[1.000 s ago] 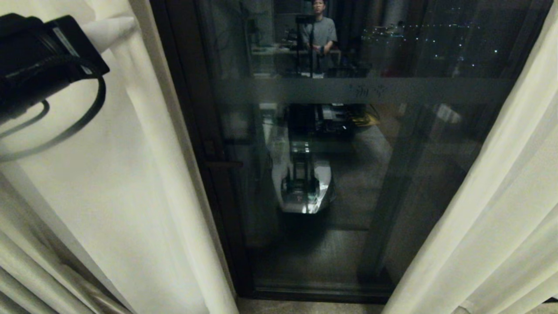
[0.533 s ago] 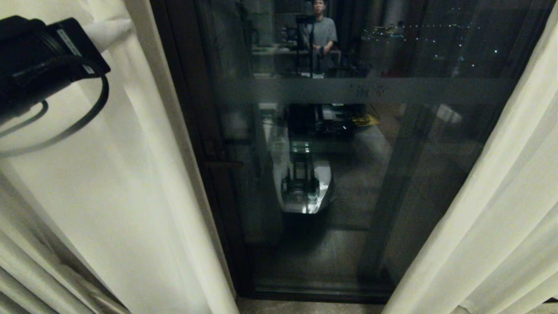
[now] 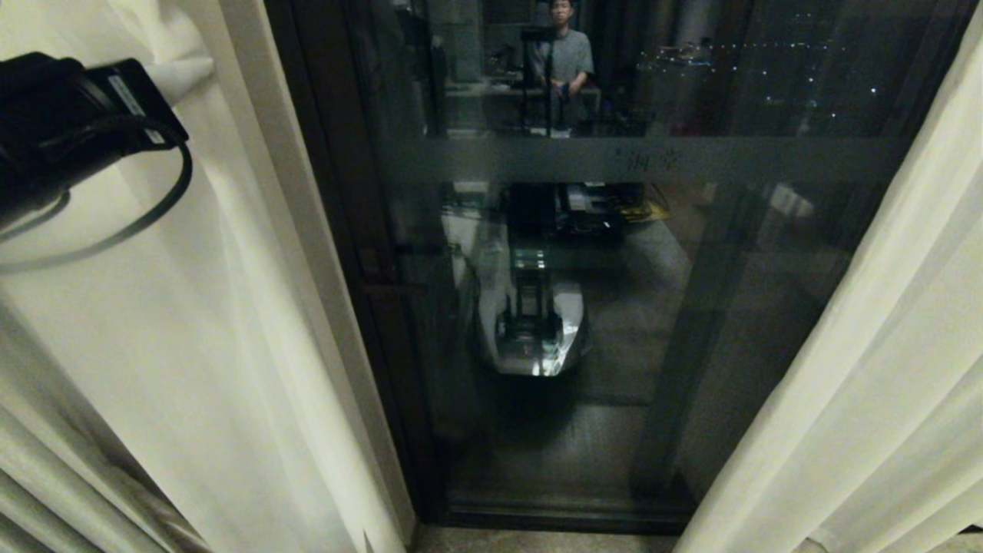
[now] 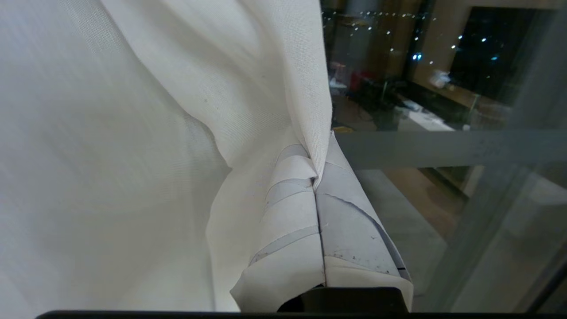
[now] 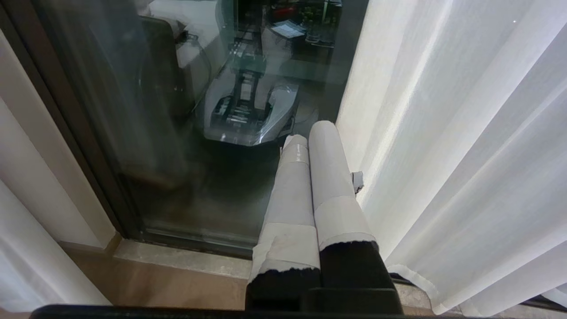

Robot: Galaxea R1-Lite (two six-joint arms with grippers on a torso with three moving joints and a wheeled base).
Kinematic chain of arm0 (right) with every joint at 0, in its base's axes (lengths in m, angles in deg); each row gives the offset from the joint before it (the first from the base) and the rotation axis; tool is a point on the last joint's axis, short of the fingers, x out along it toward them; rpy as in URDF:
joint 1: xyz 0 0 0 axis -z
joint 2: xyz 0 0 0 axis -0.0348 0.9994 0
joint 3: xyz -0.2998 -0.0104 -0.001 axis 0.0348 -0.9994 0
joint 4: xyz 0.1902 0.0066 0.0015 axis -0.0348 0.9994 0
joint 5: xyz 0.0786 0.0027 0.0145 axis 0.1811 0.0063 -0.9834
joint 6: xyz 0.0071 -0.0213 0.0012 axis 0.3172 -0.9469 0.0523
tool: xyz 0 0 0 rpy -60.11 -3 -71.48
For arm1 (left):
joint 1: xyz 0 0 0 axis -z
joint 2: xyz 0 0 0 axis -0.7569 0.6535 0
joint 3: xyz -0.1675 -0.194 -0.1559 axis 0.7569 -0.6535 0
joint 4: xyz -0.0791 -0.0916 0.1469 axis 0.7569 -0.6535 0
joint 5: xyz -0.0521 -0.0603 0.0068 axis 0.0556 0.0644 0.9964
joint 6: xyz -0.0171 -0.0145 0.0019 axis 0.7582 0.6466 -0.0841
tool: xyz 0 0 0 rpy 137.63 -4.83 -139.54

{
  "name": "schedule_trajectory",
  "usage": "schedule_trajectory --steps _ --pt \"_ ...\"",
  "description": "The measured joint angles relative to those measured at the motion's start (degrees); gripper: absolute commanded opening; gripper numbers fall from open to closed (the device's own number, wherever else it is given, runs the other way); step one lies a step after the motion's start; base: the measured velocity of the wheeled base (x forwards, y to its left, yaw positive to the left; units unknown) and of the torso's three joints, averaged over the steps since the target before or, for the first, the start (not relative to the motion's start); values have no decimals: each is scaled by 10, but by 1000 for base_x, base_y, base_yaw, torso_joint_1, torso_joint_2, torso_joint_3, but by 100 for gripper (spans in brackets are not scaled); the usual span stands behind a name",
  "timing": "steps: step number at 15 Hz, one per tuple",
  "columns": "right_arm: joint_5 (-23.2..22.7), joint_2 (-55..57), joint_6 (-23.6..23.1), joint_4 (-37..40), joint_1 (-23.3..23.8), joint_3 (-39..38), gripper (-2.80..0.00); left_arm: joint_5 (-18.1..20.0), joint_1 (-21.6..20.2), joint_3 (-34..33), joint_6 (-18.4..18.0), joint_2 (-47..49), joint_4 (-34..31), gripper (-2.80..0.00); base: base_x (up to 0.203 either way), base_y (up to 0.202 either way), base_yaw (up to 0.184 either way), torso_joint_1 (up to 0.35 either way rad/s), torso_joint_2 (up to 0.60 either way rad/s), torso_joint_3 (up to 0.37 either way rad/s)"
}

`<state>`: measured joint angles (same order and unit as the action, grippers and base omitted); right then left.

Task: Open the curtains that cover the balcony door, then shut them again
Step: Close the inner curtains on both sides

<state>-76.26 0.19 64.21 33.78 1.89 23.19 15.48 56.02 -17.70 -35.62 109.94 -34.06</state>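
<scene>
The curtains hang parted in the head view: a cream left panel (image 3: 192, 322) and a sheer right panel (image 3: 868, 346). Between them the balcony door (image 3: 614, 322) shows its dark frame (image 3: 330, 230) and a frosted band (image 3: 729, 157). My left gripper (image 3: 183, 73) is high at the left, shut on the left curtain's inner edge. In the left wrist view the fabric (image 4: 305, 88) runs pinched between that gripper's (image 4: 320, 155) taped fingers. My right gripper (image 5: 310, 136) hangs low and shut with nothing in it, just beside the sheer curtain (image 5: 452, 155).
The glass reflects a person (image 3: 564, 54) standing behind me and my own base (image 3: 534, 330). A stone sill (image 5: 186, 256) and a wooden floor (image 5: 146, 288) lie below the door. Thicker curtain folds (image 3: 38, 476) bunch at the lower left.
My left gripper has slid a little to the left and down with the curtain edge in it, baring slightly more of the door frame. The right arm has kept still.
</scene>
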Motion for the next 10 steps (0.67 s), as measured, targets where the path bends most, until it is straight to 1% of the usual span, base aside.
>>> schedule_trajectory --steps 6,10 --pt "0 0 0 0 0 0 -280 1 -8 39 0 34 0 -280 0 0 0 0 0 0" --pt "0 0 0 0 0 0 -280 1 -8 45 0 43 0 -280 0 0 0 0 0 0"
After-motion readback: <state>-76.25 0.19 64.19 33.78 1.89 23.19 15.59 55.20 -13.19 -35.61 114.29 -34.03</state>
